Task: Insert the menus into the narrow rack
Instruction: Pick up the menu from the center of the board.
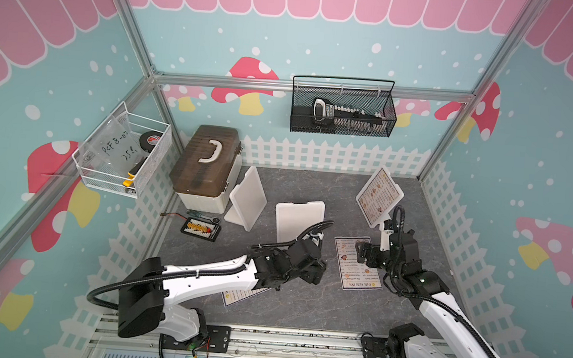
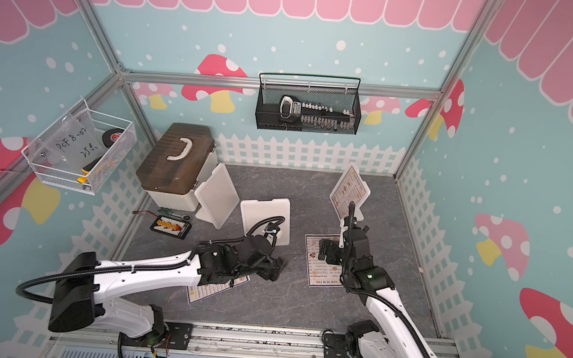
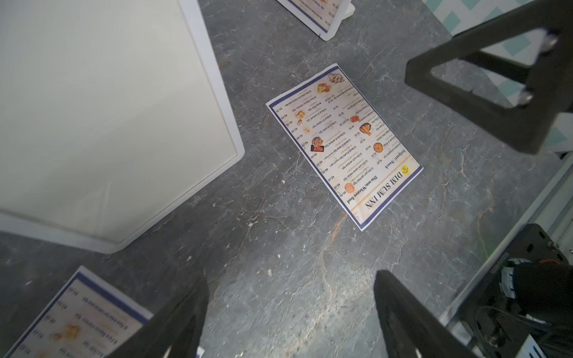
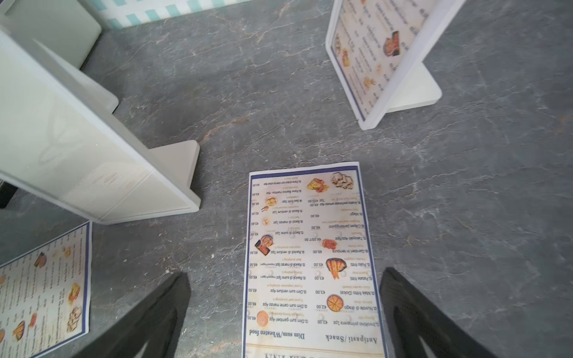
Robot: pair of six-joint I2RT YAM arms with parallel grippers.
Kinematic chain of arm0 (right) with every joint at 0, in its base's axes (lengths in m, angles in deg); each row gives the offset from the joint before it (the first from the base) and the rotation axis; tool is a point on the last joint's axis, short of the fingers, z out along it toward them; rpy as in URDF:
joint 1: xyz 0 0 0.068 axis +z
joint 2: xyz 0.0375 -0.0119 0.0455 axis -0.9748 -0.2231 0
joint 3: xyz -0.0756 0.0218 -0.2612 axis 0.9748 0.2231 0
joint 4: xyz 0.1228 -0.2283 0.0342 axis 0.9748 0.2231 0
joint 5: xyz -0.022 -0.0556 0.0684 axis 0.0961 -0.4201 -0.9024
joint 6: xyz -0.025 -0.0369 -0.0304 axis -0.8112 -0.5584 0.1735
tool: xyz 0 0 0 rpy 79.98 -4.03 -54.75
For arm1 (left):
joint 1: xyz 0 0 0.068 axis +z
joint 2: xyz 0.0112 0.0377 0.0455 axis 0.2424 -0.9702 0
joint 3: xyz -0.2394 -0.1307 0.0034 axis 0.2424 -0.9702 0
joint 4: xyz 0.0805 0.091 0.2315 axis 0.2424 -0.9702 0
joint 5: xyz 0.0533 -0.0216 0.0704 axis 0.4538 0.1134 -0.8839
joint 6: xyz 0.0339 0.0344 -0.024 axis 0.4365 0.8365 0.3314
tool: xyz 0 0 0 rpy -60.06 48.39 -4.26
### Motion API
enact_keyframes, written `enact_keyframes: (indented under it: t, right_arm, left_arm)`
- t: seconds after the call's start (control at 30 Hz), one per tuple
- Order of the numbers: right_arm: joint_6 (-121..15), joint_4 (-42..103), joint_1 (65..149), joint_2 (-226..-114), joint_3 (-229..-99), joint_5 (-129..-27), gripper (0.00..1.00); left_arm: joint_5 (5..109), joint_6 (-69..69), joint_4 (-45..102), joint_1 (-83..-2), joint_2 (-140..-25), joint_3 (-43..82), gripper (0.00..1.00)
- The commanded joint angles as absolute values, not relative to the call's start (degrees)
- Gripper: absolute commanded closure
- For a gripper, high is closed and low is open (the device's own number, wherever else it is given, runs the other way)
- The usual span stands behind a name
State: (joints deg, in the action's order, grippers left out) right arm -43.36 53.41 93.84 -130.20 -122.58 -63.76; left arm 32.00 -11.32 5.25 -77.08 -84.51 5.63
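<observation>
Menu loading, with both arms over the table (image 1: pixel 303 303). One standing menu (image 1: pixel 378 194) sits in the filled rack (image 4: pixel 415 90), a white plastic frame on a flat foot that tilts back so the sheet leans in its slot. A flat menu (image 4: pixel 310 241) lies near that rack, directly below the right gripper (image 4: pixel 285 272). Its black fingers are spread either side of the sheet and hold nothing, which suggests a pick-up is being lined up. A third menu (image 2: pixel 210 287) lies partly beneath the left arm. The left gripper (image 3: pixel 291 276) is likewise spread and empty, over bare table. The middle rack (image 1: pixel 297 222) and the far rack (image 1: pixel 247 197) stand unfilled. The sheets are thin, glossy and blue-bordered. They lie flush on the grey stone-patterned surface, so catching an edge will probably be hard.
</observation>
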Motion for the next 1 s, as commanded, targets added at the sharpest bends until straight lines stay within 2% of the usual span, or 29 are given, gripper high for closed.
enact_keyframes:
  t: [0.0, 0.17, 0.3, 0.6, 0.97]
  right_arm:
    - [-42.6, 56.0, 89.9, -132.8, -123.4, -66.1, 0.12]
    - [-41.0, 53.8, 81.1, -137.2, -122.1, -76.7, 0.16]
    - [-40.4, 52.0, 77.7, -140.7, -121.9, -81.0, 0.16]
    - [-39.8, 49.9, 74.0, -146.5, -122.0, -80.8, 0.16]
    - [-40.1, 48.3, 70.9, -152.4, -122.3, -83.7, 0.16]
  left_arm:
    - [35.3, -14.7, 12.3, -77.3, -89.3, 9.3, 0.17]
    - [40.9, -16.4, 13.5, -77.3, -99.2, 15.3, 0.2]
    - [44.3, -17.2, 13.4, -77.4, -106.0, 19.8, 0.2]
    - [44.4, -18.9, 9.5, -77.4, -113.5, 25.2, 0.21]
    - [42.8, -20.9, 7.5, -77.2, -115.9, 26.7, 0.2]
